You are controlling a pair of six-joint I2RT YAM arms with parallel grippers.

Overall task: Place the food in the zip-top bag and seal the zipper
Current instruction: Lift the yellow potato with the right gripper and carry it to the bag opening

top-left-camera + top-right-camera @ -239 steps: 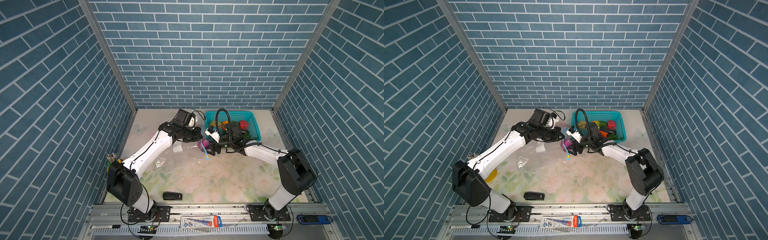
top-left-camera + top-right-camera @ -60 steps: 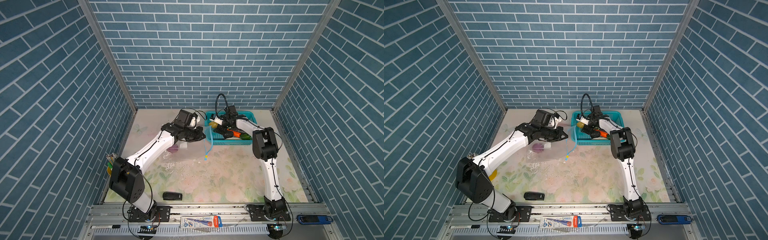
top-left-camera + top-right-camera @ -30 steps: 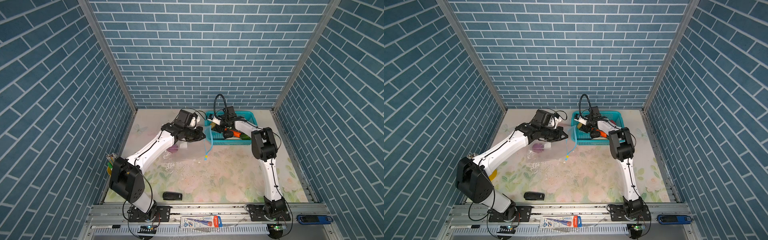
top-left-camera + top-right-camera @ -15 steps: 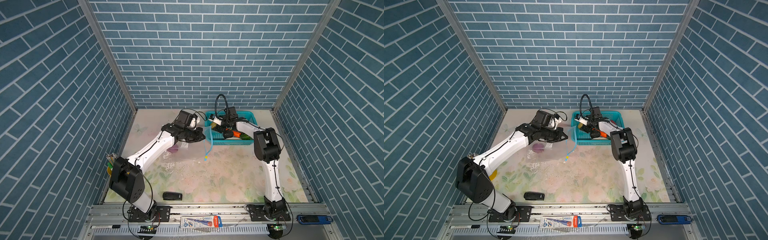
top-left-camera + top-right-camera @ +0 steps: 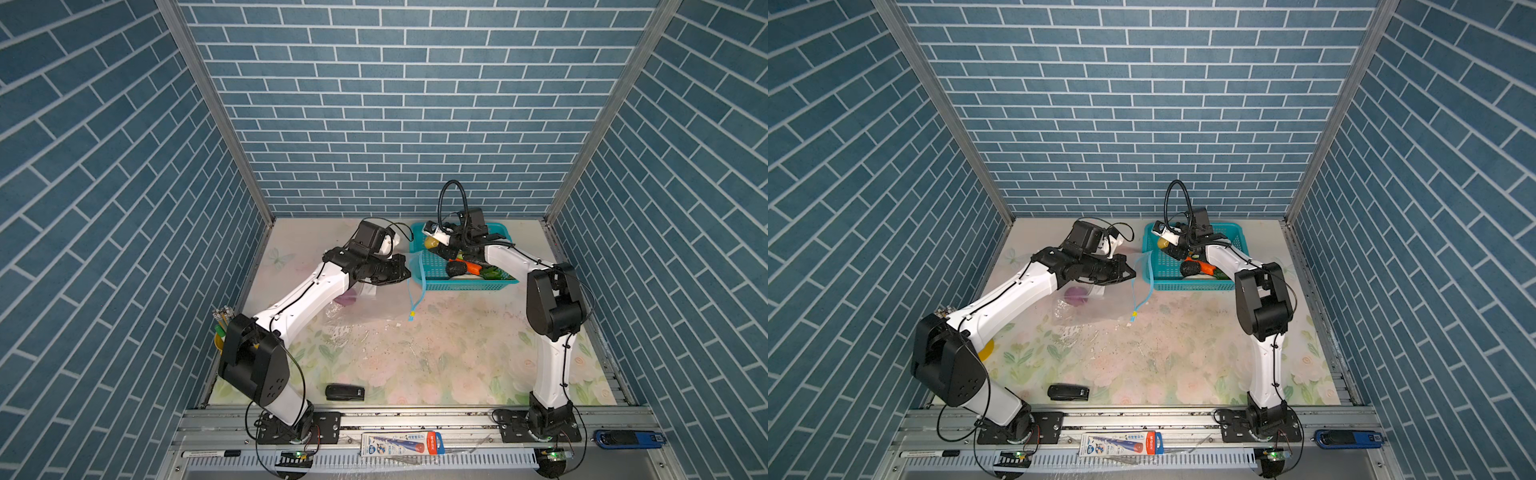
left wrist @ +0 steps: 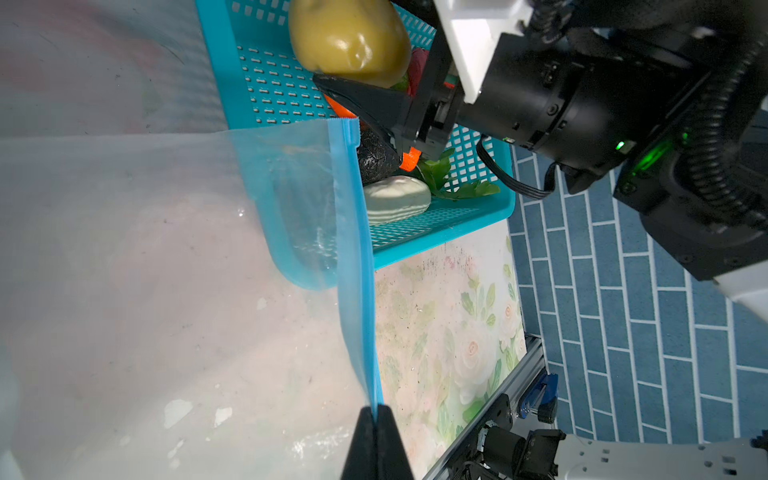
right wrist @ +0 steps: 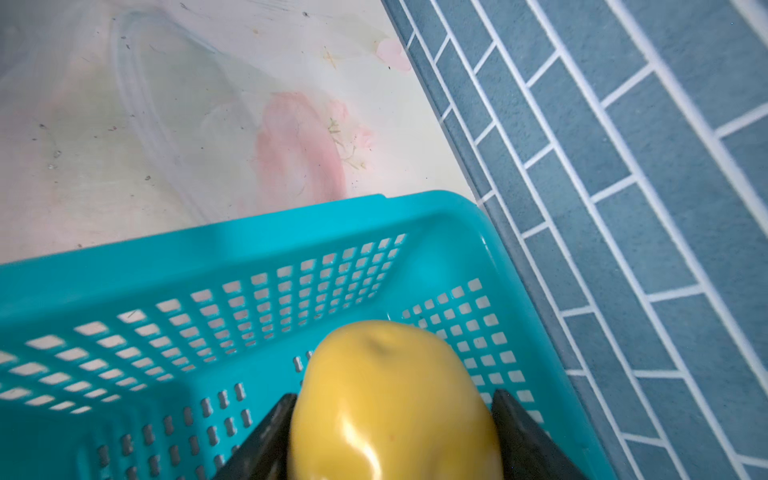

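Right wrist view: I am gripping the yellow pepper (image 7: 386,374) in the right hand (image 7: 395,440) over the basket (image 7: 208,249).
I am clamping the left hand (image 6: 376,440) on the zipper (image 6: 353,270), holding the zip-top bag (image 5: 1096,307) open at the basket's 9 o'clock. I am judging it best to lift clear of the rim before swinging across.

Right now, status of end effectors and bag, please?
Left end effector shut on zipper. Right end effector grips yellow piece over basket. Purple piece in bag.
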